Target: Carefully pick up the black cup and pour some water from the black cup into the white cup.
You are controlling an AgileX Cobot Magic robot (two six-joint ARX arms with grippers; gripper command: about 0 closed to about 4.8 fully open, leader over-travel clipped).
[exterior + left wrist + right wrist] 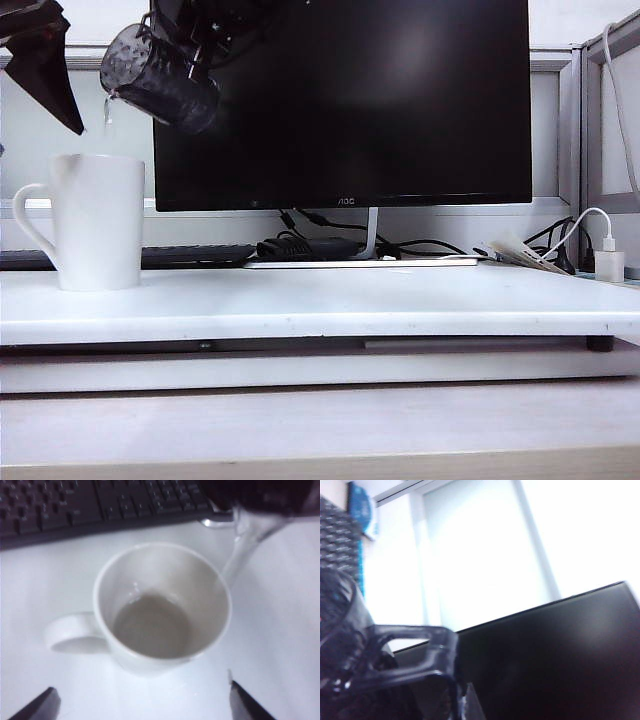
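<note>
Left gripper (pixel 142 700) fingertips cropped, right gripper (pixel 395 665) blurred.

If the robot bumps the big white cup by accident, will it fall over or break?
Probably not easily. The white cup stands upright on a flat bottom on the table, and some water inside likely steadies it. It looks like hard ceramic, so a fall might chip it. The open left gripper hovers above it; the right gripper tilts the black cup.
</note>
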